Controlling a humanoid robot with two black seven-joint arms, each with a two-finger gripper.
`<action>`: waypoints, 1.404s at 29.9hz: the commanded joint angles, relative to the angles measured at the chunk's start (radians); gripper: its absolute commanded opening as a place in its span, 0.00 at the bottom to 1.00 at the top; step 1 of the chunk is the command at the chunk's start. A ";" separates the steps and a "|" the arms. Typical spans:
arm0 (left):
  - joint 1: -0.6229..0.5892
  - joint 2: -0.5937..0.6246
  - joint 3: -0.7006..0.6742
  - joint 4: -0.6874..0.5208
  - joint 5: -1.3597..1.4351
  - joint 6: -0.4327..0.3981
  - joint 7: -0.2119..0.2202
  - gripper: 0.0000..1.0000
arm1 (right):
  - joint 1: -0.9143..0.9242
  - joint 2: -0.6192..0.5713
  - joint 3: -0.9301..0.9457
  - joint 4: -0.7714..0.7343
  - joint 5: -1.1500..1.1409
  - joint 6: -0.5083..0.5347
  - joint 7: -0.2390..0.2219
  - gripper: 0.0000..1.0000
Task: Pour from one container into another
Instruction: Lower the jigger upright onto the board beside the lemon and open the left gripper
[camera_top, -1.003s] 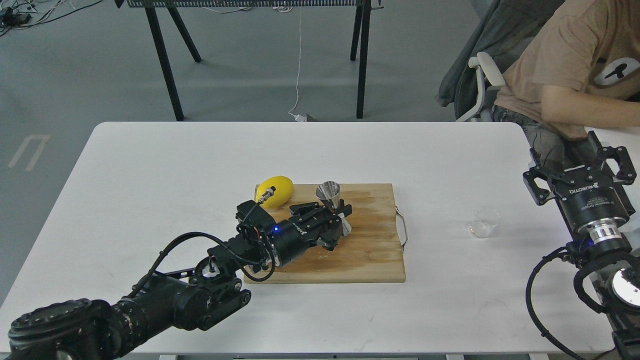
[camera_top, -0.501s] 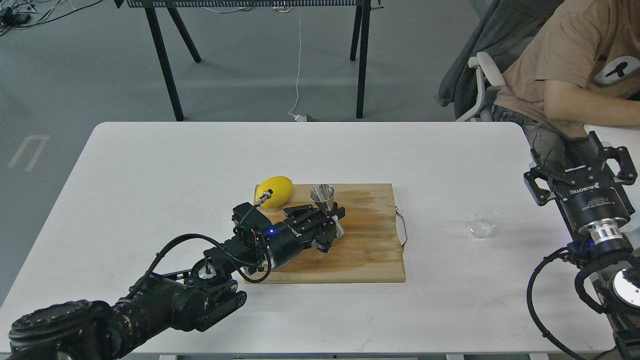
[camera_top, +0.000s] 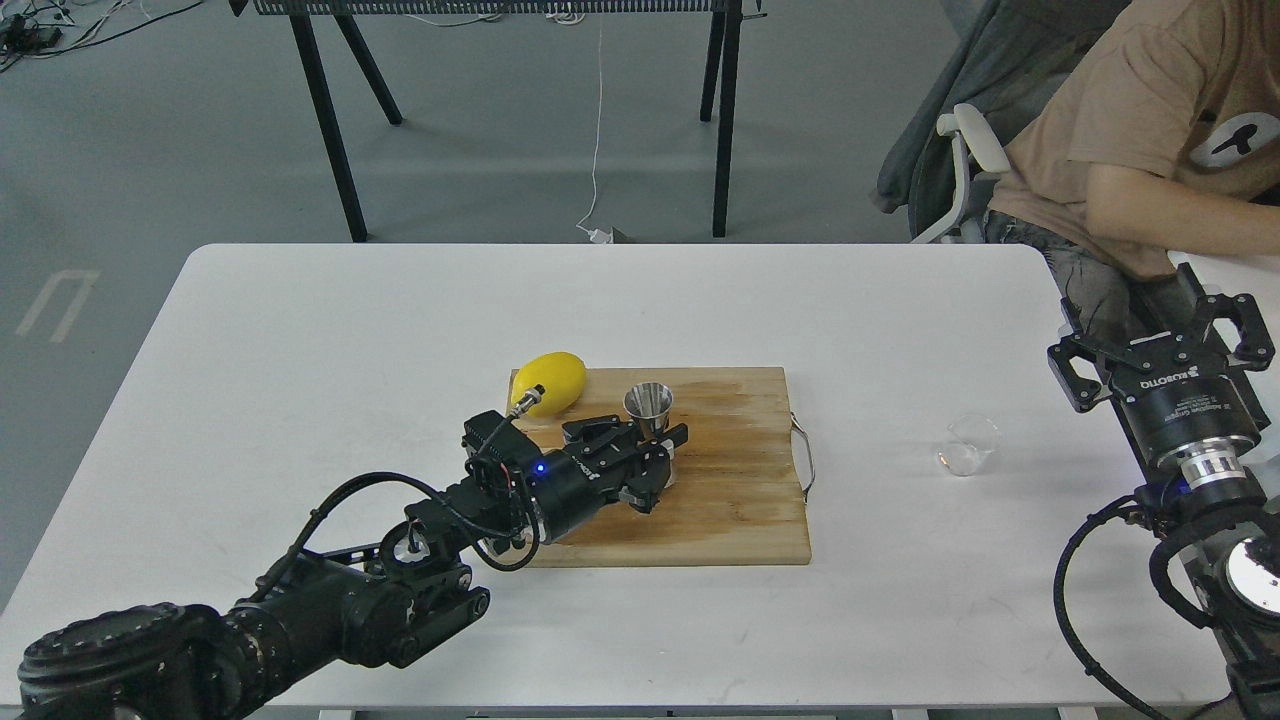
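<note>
Steel jigger (camera_top: 648, 404) in the grip of the robot's left hand (camera_top: 655, 452) stands upright over the wooden cutting board (camera_top: 740, 500), its open cone facing up. Over the past second the hand has barely moved the jigger, which stays over the same part of the board, to the right of the yellow lemon (camera_top: 550, 382) at its far left corner; the fingers clasp the jigger at its narrow waist, and whether its foot touches the wood is hidden by the hand. The clear glass cup (camera_top: 968, 444), the vessel to be poured from, sits untouched on the white surface (camera_top: 300, 350) to the right of the board, well apart from the jigger. The right hand (camera_top: 1160, 340) hangs with its fingers spread, grasping nothing, just right of the cup, and has barely stirred. The receiving vessel is still away from the cup, so pouring has not begun; the cup has yet to be picked up. A seated person in a tan shirt (camera_top: 1130, 110) looks on at right.
</note>
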 joint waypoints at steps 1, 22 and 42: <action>0.000 0.000 0.000 0.000 -0.001 0.000 0.000 0.33 | 0.000 0.001 0.000 0.000 0.000 0.000 0.000 0.99; 0.051 0.000 -0.003 -0.009 -0.001 0.000 0.000 0.92 | 0.000 0.000 0.000 0.000 0.000 0.000 0.000 0.99; 0.074 0.081 -0.011 -0.015 -0.007 0.000 0.000 0.92 | 0.000 0.001 0.000 0.000 0.000 0.000 0.000 0.99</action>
